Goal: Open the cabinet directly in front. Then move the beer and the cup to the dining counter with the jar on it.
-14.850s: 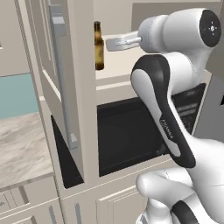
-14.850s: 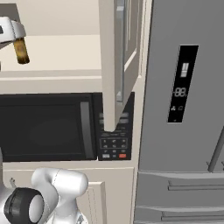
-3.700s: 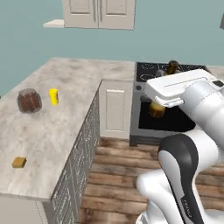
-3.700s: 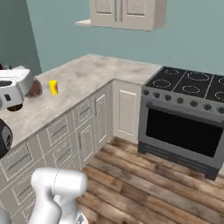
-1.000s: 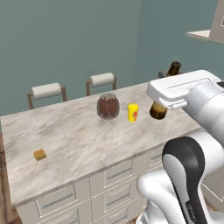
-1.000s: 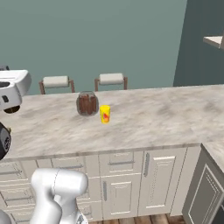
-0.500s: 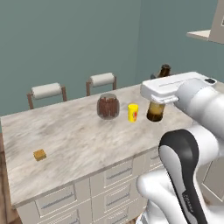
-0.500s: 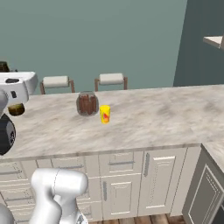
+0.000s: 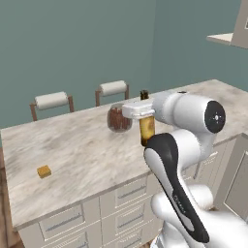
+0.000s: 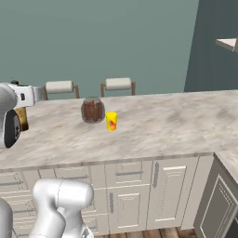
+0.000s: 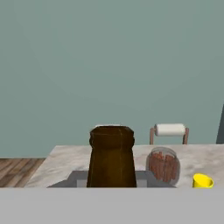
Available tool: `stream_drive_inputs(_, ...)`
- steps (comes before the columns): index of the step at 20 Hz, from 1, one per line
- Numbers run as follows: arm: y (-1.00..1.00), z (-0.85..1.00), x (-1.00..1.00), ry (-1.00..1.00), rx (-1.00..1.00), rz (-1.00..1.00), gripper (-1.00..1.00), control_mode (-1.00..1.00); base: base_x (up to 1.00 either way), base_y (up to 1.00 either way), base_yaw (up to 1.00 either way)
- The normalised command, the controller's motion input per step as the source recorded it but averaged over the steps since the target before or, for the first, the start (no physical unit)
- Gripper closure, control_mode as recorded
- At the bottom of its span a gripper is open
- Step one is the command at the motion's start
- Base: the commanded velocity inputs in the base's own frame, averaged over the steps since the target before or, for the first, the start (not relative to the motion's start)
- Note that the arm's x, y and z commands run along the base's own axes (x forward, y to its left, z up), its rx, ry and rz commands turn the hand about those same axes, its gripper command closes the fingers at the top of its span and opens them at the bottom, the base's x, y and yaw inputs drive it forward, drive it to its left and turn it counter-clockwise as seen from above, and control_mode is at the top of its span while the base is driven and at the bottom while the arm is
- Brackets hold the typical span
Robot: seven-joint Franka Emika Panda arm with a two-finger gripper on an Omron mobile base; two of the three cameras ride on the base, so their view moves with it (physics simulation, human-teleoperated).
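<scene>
My gripper (image 9: 143, 111) is shut on the beer (image 9: 146, 127), a dark brown bottle with a tan label, held upright over the dining counter (image 9: 82, 150). In the right base view the gripper (image 10: 22, 99) and beer (image 10: 21, 119) are at the far left, low over the dining counter (image 10: 153, 135); I cannot tell whether the bottle's base touches it. The jar (image 10: 93, 110) with reddish sticks stands on the counter, and the yellow cup (image 10: 111, 121) stands just right of it. In the hand view the beer (image 11: 112, 157) is close up, with the jar (image 11: 162, 165) and cup (image 11: 202, 180) beyond it to the right.
Two stool backs (image 10: 59, 86) (image 10: 118, 83) rise behind the counter against the teal wall. A small orange block (image 9: 44, 171) lies on the counter's left part. A pale shelf (image 9: 224, 38) with a cream door edge shows high on the right; whether it is the cabinet I cannot tell.
The arm has reached forward with the beer, carrying it out over the counter toward the jar and cup. The base has moved from the cabinet to the dining counter, and the things on the counter have stayed put.
</scene>
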Motion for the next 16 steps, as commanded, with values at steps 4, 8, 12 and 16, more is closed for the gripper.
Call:
stream_drive_inputs(4,0.00,-0.18,0.59,0.00,-0.01,0.00,1.00,-1.00,0.00,0.00,0.00)
stream_drive_inputs(8,0.08,-0.53,1.00,-0.02,0.00,0.00,1.00,-1.00,0.00,0.00,0.00)
stream_drive_inputs(12,0.05,-0.60,0.99,-0.01,0.00,0.00,1.00,-1.00,0.00,0.00,0.00)
stream_drive_inputs(16,0.02,-0.58,0.67,-0.08,0.00,0.00,1.00,-1.00,0.00,0.00,0.00)
